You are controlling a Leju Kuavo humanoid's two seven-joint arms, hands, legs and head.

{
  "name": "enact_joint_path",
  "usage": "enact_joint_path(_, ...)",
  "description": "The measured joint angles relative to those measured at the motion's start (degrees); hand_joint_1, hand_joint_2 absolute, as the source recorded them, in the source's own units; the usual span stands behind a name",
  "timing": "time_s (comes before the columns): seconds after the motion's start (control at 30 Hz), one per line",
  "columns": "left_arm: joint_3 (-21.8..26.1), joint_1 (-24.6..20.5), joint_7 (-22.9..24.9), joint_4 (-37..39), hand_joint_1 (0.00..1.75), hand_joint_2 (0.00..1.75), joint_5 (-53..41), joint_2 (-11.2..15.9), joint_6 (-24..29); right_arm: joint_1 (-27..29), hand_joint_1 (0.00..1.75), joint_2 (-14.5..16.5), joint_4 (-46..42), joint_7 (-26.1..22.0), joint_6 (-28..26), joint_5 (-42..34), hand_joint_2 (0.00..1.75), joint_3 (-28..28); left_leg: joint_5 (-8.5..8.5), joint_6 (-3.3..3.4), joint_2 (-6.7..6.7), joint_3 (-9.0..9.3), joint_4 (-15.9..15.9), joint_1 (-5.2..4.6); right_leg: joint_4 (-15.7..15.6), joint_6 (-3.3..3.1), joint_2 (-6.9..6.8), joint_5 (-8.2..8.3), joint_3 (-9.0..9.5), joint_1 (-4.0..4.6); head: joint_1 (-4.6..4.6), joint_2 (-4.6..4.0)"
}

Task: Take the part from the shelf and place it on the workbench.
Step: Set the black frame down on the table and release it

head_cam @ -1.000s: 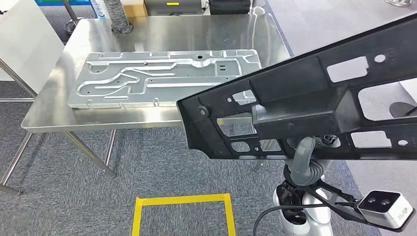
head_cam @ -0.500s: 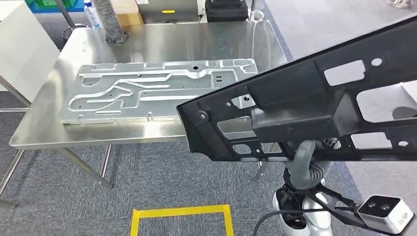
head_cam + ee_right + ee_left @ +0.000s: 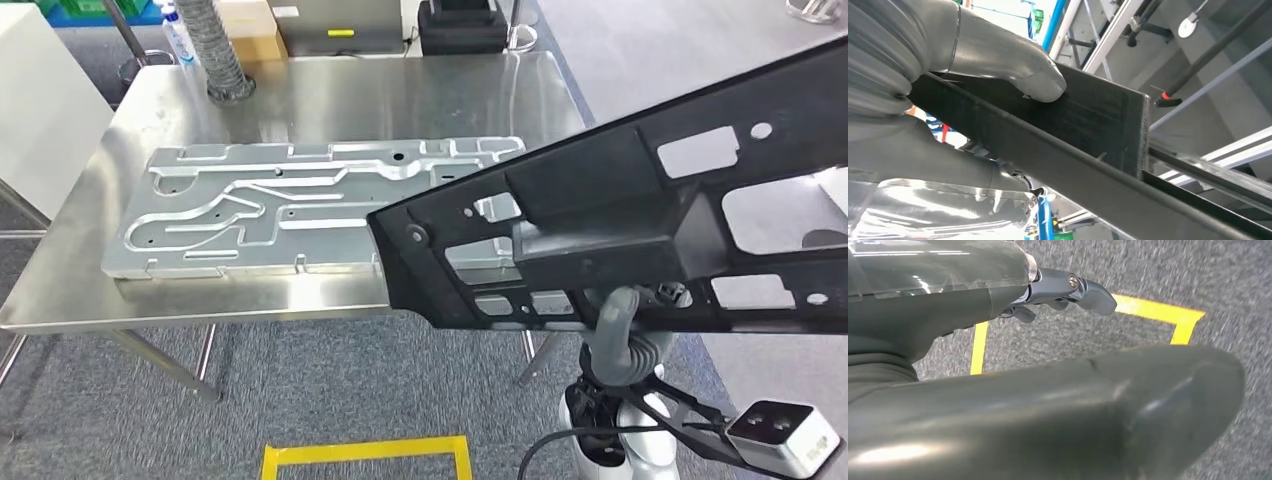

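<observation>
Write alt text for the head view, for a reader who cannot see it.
A long black plastic part, full of cut-outs, is held tilted in the foreground on the right, its near end overlapping the edge of a steel workbench. A flat grey metal panel with raised channels lies on the workbench; yellow floor tape marks the carpet below.

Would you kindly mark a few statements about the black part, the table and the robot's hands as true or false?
1. The right hand holds the black part. True.
2. The black part lies flat on the steel table. False: it is in the air, its end over the table's near edge.
3. A grey metal plate lies on the table. True.
4. The left hand holds a bottle. False: it holds nothing, above carpet and yellow tape.
</observation>
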Motion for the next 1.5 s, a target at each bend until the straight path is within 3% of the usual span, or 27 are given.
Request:
enact_joint_path(0.07,0.1,-0.1,-0.1,0.0,0.00,0.00,-0.2,-0.1,0.0,-0.2,1.75,-0.3,0.1,0.0,-1.0,0.6,1.75,-0.4,-0.20,0.41,-0.03,1.02,-0.5,0.25,4.7,0.55,-0.05,-1.14,-2.65,-0.18,0.00,0.00)
enact_joint_path(0.13,0.3,-0.1,-0.2,0.0,0.00,0.00,-0.4,-0.1,0.0,-0.3,1.75,-0.7,0.5,0.0,-2.1,1.2,1.75,-0.9,-0.81,0.65,-0.05,1.70,-0.6,0.24,11.8,1.19,-0.07,-3.55,-7.46,-0.51,0.00,0.00)
enact_joint_path(0.2,0.4,-0.1,-0.3,0.0,0.00,0.00,-0.6,-0.1,-0.1,-0.6,1.75,-1.3,1.3,0.0,-3.8,1.6,1.75,-1.5,-1.62,0.60,-0.11,2.58,-0.6,0.25,14.8,1.64,-0.08,-4.30,-10.89,-0.86,0.00,0.00)
enact_joint_path(0.23,0.6,-0.1,-0.5,0.0,0.00,0.00,-0.8,-0.1,-0.3,-1.1,1.75,-1.7,2.1,0.0,-5.1,2.0,1.75,-1.8,-2.09,0.51,-0.15,3.18,-0.6,0.26,13.3,1.73,-0.10,-2.83,-11.18,-0.99,0.00,0.00)
enact_joint_path(0.3,0.9,-0.1,-0.8,0.0,0.00,0.00,-1.2,-0.1,-0.5,-3.6,1.75,-3.2,5.1,0.0,-9.0,3.3,1.75,-2.6,-3.08,0.16,-0.14,4.43,-0.6,0.27,6.1,1.59,-0.14,2.88,-9.51,-1.12,0.01,0.00)
enact_joint_path(0.33,1.1,-0.2,-1.0,0.0,0.00,0.00,-1.5,-0.2,-0.6,-5.4,1.75,-4.3,7.4,0.0,-11.1,4.0,1.75,-3.1,-3.50,-0.07,-0.12,4.86,-0.5,0.23,2.8,1.40,-0.18,4.77,-8.67,-1.00,0.01,0.00)
enact_joint_path(0.4,1.4,-0.5,-1.2,0.0,0.00,0.00,-1.9,-0.2,-0.8,-9.3,1.75,-6.4,12.5,0.1,-15.2,5.5,1.75,-4.4,-4.02,-0.68,-0.09,5.07,-0.4,0.14,-0.1,0.78,-0.26,6.06,-8.07,-0.70,0.01,0.00)
enact_joint_path(0.5,1.5,-0.6,-1.4,0.0,0.00,0.00,-2.8,-0.3,-1.0,-17.8,1.75,-9.3,22.5,0.8,-24.8,13.5,1.75,-5.9,-4.47,-1.63,-0.03,5.16,0.6,0.05,-0.5,-0.34,-0.02,6.27,-7.62,-0.81,0.01,0.00)
enact_joint_path(0.53,1.5,-0.7,-1.5,0.0,0.00,0.00,-3.2,-0.3,-1.1,-21.5,1.75,-10.2,26.5,1.7,-29.2,18.5,1.75,-6.1,-4.88,-1.82,-0.01,4.43,2.0,0.07,-0.6,-0.66,0.05,6.20,-7.32,-0.93,0.02,0.00)
enact_joint_path(0.6,1.5,-1.0,-1.6,0.0,0.00,0.00,-3.7,-0.3,-1.1,-28.5,1.75,-11.7,33.6,4.1,-35.6,27.8,1.75,-6.0,-6.76,-2.11,0.00,0.60,8.4,0.24,-0.6,-1.07,0.07,5.92,-6.81,-1.00,0.02,0.00)
enact_joint_path(0.67,1.6,-0.9,-1.7,0.0,0.00,0.00,-4.0,-0.3,-1.2,-33.6,1.75,-12.7,39.0,5.9,-37.7,32.4,1.75,-5.6,-9.30,-2.46,0.01,-4.36,15.4,0.33,-0.6,-1.25,0.05,5.29,-6.21,-0.87,0.02,0.00)
enact_joint_path(0.7,1.7,-0.7,-1.7,0.0,0.00,0.00,-4.1,-0.4,-1.2,-35.3,1.75,-12.8,40.8,6.5,-37.9,33.5,1.75,-5.4,-9.69,-2.50,0.01,-5.93,16.8,0.34,-0.6,-1.26,0.05,4.90,-5.72,-0.79,0.02,0.00)
enact_joint_path(0.73,1.8,-0.6,-1.7,0.0,0.00,0.00,-4.2,-0.4,-1.2,-36.5,1.75,-13.0,42.2,7.2,-38.4,34.8,1.75,-5.0,-8.97,-2.34,0.01,-6.55,16.2,0.34,-0.6,-1.25,0.05,4.46,-5.08,-0.69,0.02,0.00)
enact_joint_path(0.77,1.8,-0.5,-1.7,0.0,0.00,0.00,-4.4,-0.4,-1.2,-37.5,1.75,-13.1,43.4,8.2,-39.0,36.7,1.75,-4.6,-6.95,-2.00,0.01,-6.25,13.5,0.30,-0.6,-1.21,0.00,3.99,-4.34,-0.57,0.02,0.00)
enact_joint_path(0.83,1.9,-0.4,-1.7,0.0,0.00,0.00,-4.8,-0.4,-1.3,-39.9,1.75,-13.3,46.3,11.3,-40.8,43.4,1.75,-3.0,-0.66,-1.15,0.02,-4.85,5.7,-0.01,-0.5,-1.09,-0.06,3.06,-3.20,-0.39,0.02,0.00)
enact_joint_path(0.9,2.0,-0.6,-1.8,0.0,0.00,0.00,-5.2,-0.4,-1.4,-43.5,1.75,-13.4,49.8,15.4,-41.5,52.7,1.75,0.0,3.13,-0.68,0.07,-4.30,1.1,-0.48,-0.4,-0.71,0.18,2.49,-3.13,-0.30,0.02,0.00)
enact_joint_path(1.03,2.3,-1.5,-1.8,0.0,0.00,0.00,-5.9,-0.6,-1.6,-52.8,1.75,-10.8,58.2,23.5,-37.7,75.4,1.75,9.9,3.75,-0.05,0.44,-3.78,-0.3,-0.43,0.4,0.38,0.51,1.42,-3.74,-0.38,0.03,0.00)
enact_joint_path(1.1,2.4,-2.4,-1.7,0.0,0.00,0.00,-6.3,-0.8,-1.6,-57.0,1.75,-7.7,62.8,25.8,-35.2,82.4,1.75,15.6,3.72,0.37,0.66,-3.18,-0.9,-0.11,5.5,0.82,0.26,-1.14,-6.16,-0.59,0.04,0.00)
enact_joint_path(1.17,2.5,-3.1,-1.6,0.0,0.00,0.00,-6.7,-0.9,-1.6,-59.2,1.75,-4.4,67.2,26.7,-33.2,85.4,1.75,20.5,3.38,0.55,0.54,-2.87,-0.9,0.03,13.1,1.26,0.15,-3.73,-10.40,-0.91,0.04,0.00)
enact_joint_path(1.2,2.5,-3.3,-1.5,0.0,0.00,0.00,-6.8,-1.0,-1.6,-59.6,1.75,-2.9,69.2,26.9,-32.6,86.0,1.75,22.5,3.16,0.48,0.34,-2.66,-0.8,0.12,15.3,1.45,0.09,-3.80,-11.97,-1.09,0.04,0.00)
enact_joint_path(1.23,2.6,-3.4,-1.4,0.0,0.00,0.00,-6.9,-1.1,-1.6,-59.8,1.75,-1.7,70.8,26.9,-32.3,86.3,1.75,24.1,2.91,0.33,0.08,-2.42,-0.7,0.23,15.3,1.58,0.02,-2.71,-12.57,-1.24,0.03,0.00)
enact_joint_path(1.3,2.7,-3.3,-1.2,0.0,0.00,0.00,-7.1,-1.3,-1.6,-60.3,1.75,0.5,73.4,26.5,-31.0,85.9,1.75,26.3,2.29,-0.09,-0.48,-1.92,-0.3,0.43,9.3,1.56,-0.11,2.10,-10.82,-1.45,0.04,0.00)
enact_joint_path(1.37,2.7,-3.2,-1.2,0.0,0.00,0.00,-7.2,-1.5,-1.6,-61.2,1.75,2.5,76.1,25.7,-28.3,85.0,1.75,27.6,1.67,-0.65,-0.82,-1.69,0.2,0.38,2.5,1.15,-0.19,5.34,-8.23,-1.25,0.03,0.00)
enact_joint_path(1.4,2.7,-3.2,-1.2,0.0,0.00,0.00,-7.3,-1.6,-1.7,-61.6,1.75,3.6,77.5,25.5,-26.7,84.7,1.75,28.3,1.49,-1.01,-0.89,-1.66,0.2,0.36,0.8,0.90,-0.16,5.78,-7.58,-1.06,0.03,0.00)
enact_joint_path(1.5,2.8,-3.2,-1.1,0.0,0.00,0.00,-7.8,-1.7,-1.8,-61.8,1.75,6.5,82.1,25.9,-22.3,84.1,1.75,30.4,1.31,-2.11,-0.81,-1.54,0.0,0.50,-0.5,-0.02,-0.03,5.75,-7.13,-0.84,0.03,0.00)
